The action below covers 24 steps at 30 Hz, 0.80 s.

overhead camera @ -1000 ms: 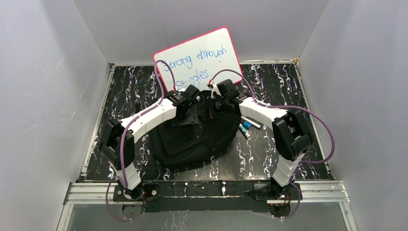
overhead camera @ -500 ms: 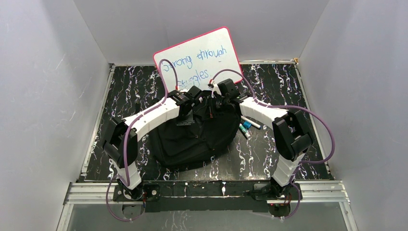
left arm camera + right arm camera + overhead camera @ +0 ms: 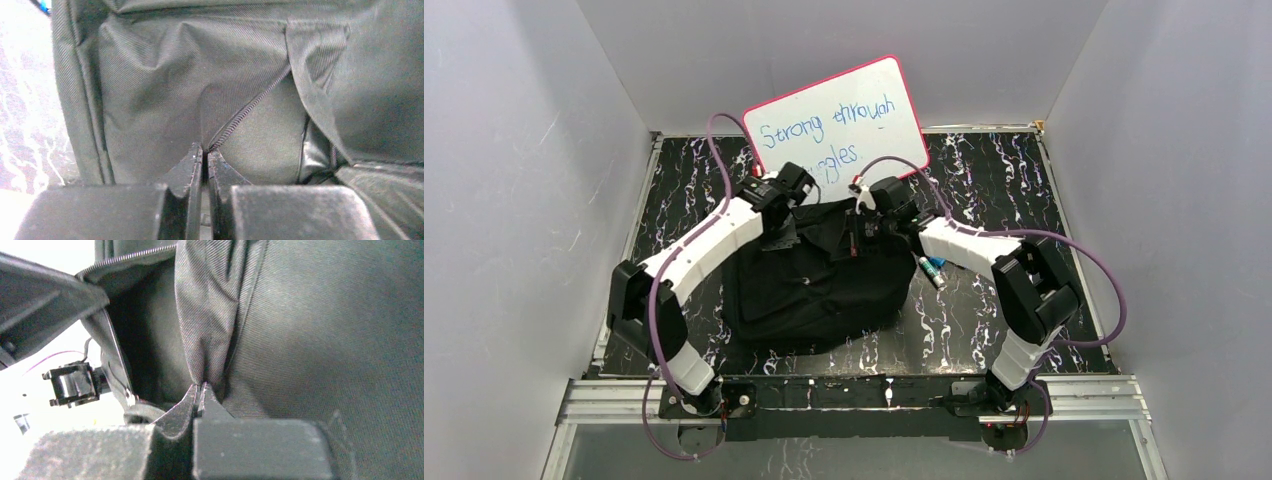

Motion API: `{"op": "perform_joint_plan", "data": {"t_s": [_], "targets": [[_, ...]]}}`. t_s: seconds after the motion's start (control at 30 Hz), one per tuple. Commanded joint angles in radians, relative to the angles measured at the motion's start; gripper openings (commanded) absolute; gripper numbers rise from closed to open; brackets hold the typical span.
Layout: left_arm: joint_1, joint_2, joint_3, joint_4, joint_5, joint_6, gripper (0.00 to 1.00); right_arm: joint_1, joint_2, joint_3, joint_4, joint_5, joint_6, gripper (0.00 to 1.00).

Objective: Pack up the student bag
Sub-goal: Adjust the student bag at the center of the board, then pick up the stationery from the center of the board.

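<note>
The student bag (image 3: pixel 824 285) lies on the desk (image 3: pixel 984 330), just in front of the whiteboard (image 3: pixel 839 120). At its edge nearest the whiteboard, the left end effector (image 3: pixel 204 152) and the right end effector (image 3: pixel 199 388) are each clenched on a fold of its fabric.

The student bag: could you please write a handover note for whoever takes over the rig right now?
The left gripper: jaws shut on the student bag, on fabric beside a zipper.
The right gripper: jaws shut on a fold of the bag's fabric by its open edge.
The bag lies mid-table between the arms. The whiteboard stands behind it, lower edge hidden. The markers lie on the table to its right.
Done: bag gripped on both sides.
Left: markers not yet packed. The whiteboard is not inside.
</note>
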Motion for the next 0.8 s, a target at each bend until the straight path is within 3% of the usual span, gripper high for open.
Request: {"op": "perform_joint_plan", "data": {"t_s": [0.0, 0.2, 0.3, 0.43, 0.77], "targets": [[0.062, -0.101, 0.003, -0.021, -0.088, 0.069, 0.00, 0.080, -0.018, 0.032, 0.051, -0.056, 0.065, 0.00], [0.064, -0.175, -0.002, 0.072, 0.063, 0.157, 0.00, 0.095, 0.001, 0.070, 0.065, -0.016, 0.071, 0.00], [0.064, -0.242, -0.029, 0.145, 0.140, 0.184, 0.00, 0.095, -0.015, 0.101, 0.027, 0.019, 0.036, 0.05], [0.064, -0.293, -0.053, 0.169, 0.151, 0.186, 0.00, 0.077, -0.074, 0.125, -0.047, 0.086, -0.016, 0.09], [0.064, -0.283, -0.092, 0.188, 0.134, 0.165, 0.00, -0.031, -0.314, 0.096, -0.258, 0.348, -0.135, 0.47]]}}
